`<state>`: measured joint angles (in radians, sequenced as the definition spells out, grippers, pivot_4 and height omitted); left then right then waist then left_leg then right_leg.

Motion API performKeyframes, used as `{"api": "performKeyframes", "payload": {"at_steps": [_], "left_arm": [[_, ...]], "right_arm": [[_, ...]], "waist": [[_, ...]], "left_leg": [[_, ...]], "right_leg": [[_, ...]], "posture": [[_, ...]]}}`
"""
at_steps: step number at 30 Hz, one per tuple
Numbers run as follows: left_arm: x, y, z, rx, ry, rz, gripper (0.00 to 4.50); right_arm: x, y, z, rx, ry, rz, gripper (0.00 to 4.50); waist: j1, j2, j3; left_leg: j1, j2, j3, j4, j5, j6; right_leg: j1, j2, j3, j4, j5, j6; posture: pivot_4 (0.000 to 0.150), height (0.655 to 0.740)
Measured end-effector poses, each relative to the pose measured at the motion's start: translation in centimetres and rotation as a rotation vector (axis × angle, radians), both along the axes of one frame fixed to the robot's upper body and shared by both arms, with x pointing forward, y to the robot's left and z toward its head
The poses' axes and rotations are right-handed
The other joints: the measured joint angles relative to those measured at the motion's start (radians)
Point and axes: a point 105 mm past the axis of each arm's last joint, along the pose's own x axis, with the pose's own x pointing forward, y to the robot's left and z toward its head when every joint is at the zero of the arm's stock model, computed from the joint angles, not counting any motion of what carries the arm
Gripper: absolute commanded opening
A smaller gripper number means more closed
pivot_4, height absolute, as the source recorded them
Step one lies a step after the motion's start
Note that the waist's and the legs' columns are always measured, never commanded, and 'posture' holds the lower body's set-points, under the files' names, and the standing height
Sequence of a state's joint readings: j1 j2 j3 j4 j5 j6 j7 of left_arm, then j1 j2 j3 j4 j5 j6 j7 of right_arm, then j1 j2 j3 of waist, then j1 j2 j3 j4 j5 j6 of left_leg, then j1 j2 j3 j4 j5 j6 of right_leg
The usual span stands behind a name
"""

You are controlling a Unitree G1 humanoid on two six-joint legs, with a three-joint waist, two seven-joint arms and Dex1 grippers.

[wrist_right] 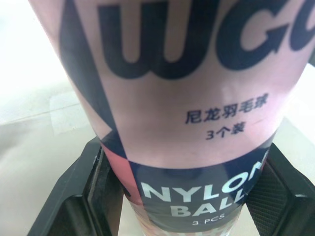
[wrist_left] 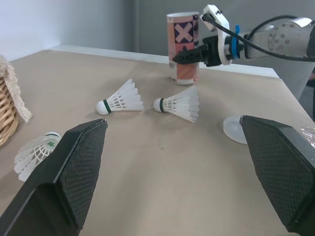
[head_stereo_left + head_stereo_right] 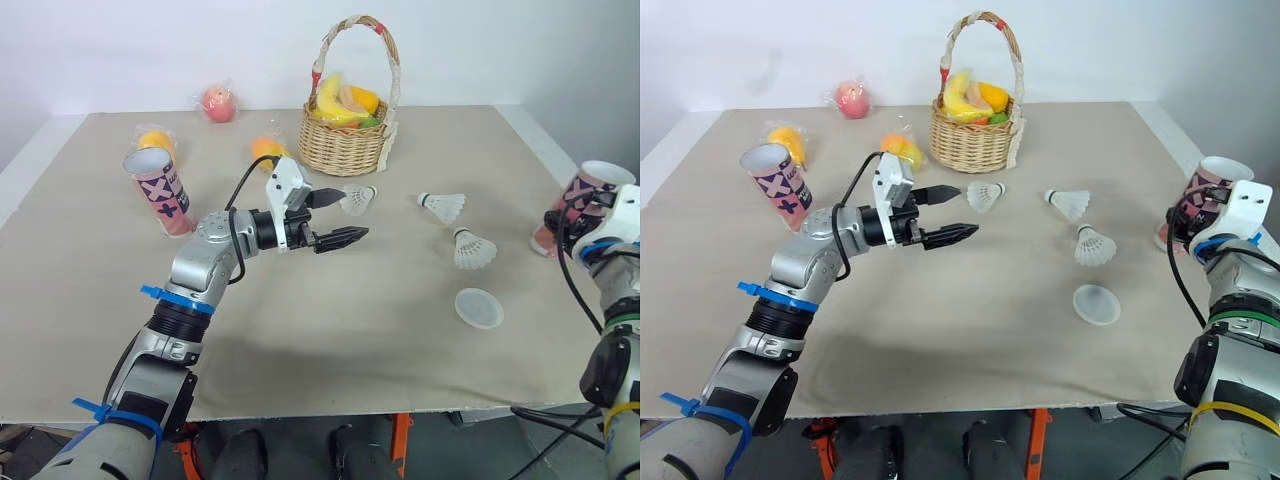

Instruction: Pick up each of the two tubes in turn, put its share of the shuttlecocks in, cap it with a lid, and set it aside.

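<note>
My left gripper (image 3: pixel 338 216) hovers open over the middle of the table, its upper fingertip just short of a white shuttlecock (image 3: pixel 358 198) lying by the basket. Two more shuttlecocks (image 3: pixel 443 207) (image 3: pixel 473 249) lie to the right, and a clear round lid (image 3: pixel 478 307) lies nearer the front. A pink patterned tube (image 3: pixel 160 190) stands open-topped at the far left. A second pink tube (image 3: pixel 588 200) stands upright at the right edge, with my right gripper (image 1: pixel 184 167) opening around its lower body; both fingers (image 1: pixel 91 189) are at its sides.
A wicker basket (image 3: pixel 345 140) holding bananas and other fruit stands at the back centre. A wrapped peach (image 3: pixel 218 103) and two wrapped oranges (image 3: pixel 155 138) (image 3: pixel 268 148) lie at the back left. The table's right edge runs close behind the right tube.
</note>
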<state>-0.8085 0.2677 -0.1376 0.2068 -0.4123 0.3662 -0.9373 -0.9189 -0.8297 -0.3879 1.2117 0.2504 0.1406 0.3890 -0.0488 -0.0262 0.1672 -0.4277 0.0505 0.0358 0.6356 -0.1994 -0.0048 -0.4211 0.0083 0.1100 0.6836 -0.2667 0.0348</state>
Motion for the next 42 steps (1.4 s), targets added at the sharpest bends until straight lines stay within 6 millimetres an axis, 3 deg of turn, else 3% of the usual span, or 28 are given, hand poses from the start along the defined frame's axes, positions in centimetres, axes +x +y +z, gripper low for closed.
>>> {"api": "performKeyframes", "payload": {"at_steps": [2,13,18,23,27,28,29,31,32,33,34,38,42], "left_arm": [[0.0,0.3,-0.2,-0.004,0.008,0.017,4.5],[0.0,0.5,0.0,-0.021,0.01,0.032,4.5],[0.1,0.6,0.0,-0.028,0.017,0.037,4.5],[0.2,1.5,0.0,-0.017,0.02,0.046,4.5],[-0.3,2.5,0.0,-0.017,0.029,0.04,4.5],[-0.6,3.4,-0.3,-0.017,0.048,0.073,4.5],[-0.7,4.9,-0.7,-0.037,0.067,0.151,4.5],[-0.5,6.1,-1.4,-0.044,0.099,0.233,4.5],[-0.5,7.4,-2.0,-0.06,0.128,0.324,4.5],[-0.5,8.0,-2.3,-0.068,0.143,0.37,4.5],[-0.5,8.9,-2.8,-0.094,0.173,0.448,4.5],[-0.8,11.9,-4.7,-0.161,0.235,0.666,4.5],[-0.9,16.6,-7.6,-0.169,0.286,0.968,4.5]], "right_arm": [[-0.1,-0.1,-0.3,0.016,-0.005,0.004,4.39],[-0.5,1.0,-0.4,0.059,-0.001,0.149,4.39],[-2.6,0.3,-0.7,-0.022,0.07,0.209,4.39],[-5.2,1.2,-2.6,-0.047,0.169,0.301,4.39],[-6.9,2.5,-1.6,-0.056,0.171,0.416,4.39],[-7.6,4.3,-0.2,-0.058,0.135,0.523,4.39],[-8.0,7.5,1.5,-0.064,0.081,0.676,4.39],[-8.3,10.8,3.4,-0.09,0.025,0.825,4.39],[-8.4,14.2,4.8,-0.119,-0.025,0.954,4.39],[-8.5,16.1,5.3,-0.133,-0.048,1.028,4.39],[-8.7,19.2,5.4,-0.136,-0.068,1.14,4.39],[-9.0,24.0,3.8,-0.067,-0.056,1.317,4.39],[-8.9,28.3,2.2,-0.028,-0.044,1.455,4.39]], "waist": [[0.0,0.0,0.0],[0.0,0.0,0.0],[0.004,0.0,0.0],[0.004,0.002,-0.001],[-0.001,0.005,-0.001],[-0.002,0.006,-0.001],[-0.006,0.008,-0.001],[-0.018,0.009,0.0],[-0.023,0.007,0.001],[-0.024,0.005,0.002],[-0.024,0.003,0.003],[-0.021,0.0,0.004],[-0.017,-0.002,0.005]], "left_leg": [[0.0,0.0,0.0,0.0,0.0,0.0],[0.003,-0.001,0.0,0.0,0.001,-0.001],[0.003,-0.001,0.0,0.0,0.001,-0.001],[0.003,-0.001,0.0,0.001,0.001,-0.001],[0.006,-0.001,0.0,0.002,0.001,-0.001],[0.007,0.0,0.0,0.002,0.001,-0.001],[0.008,0.0,-0.001,0.002,0.001,-0.001],[0.013,0.001,-0.002,0.002,0.0,-0.001],[0.015,0.001,-0.006,0.002,0.0,-0.001],[0.016,0.001,-0.008,0.002,0.001,-0.001],[0.017,0.001,-0.009,0.003,0.001,-0.001],[0.016,0.0,-0.009,0.004,0.004,-0.001],[0.011,-0.001,-0.009,0.005,0.004,-0.001]], "right_leg": [[0.001,0.0,0.0,0.0,0.0,0.001],[0.004,-0.001,0.0,-0.001,0.001,0.002],[0.005,-0.001,0.0,-0.002,0.0,0.002],[0.005,-0.001,0.0,-0.002,0.001,0.003],[0.007,0.0,0.001,-0.002,0.001,0.008],[0.007,0.0,0.001,-0.002,0.0,0.01],[0.009,0.001,0.001,-0.002,0.0,0.01],[0.013,0.002,0.001,-0.002,0.0,0.01],[0.016,0.003,0.0,-0.002,0.0,0.01],[0.017,0.004,-0.001,-0.002,0.001,0.009],[0.018,0.004,-0.002,-0.002,0.002,0.009],[0.018,0.003,-0.001,-0.002,0.004,0.01],[0.014,0.002,0.0,-0.002,0.005,0.011]], "posture": [[0.15,0.74],[0.15,0.74],[0.15,0.74],[0.15,0.74],[0.15,0.74],[0.15,0.74],[0.15,0.74],[0.15,0.74],[0.15,0.74],[0.15,0.74],[0.15,0.74],[0.15,0.74],[0.15,0.74]]}}
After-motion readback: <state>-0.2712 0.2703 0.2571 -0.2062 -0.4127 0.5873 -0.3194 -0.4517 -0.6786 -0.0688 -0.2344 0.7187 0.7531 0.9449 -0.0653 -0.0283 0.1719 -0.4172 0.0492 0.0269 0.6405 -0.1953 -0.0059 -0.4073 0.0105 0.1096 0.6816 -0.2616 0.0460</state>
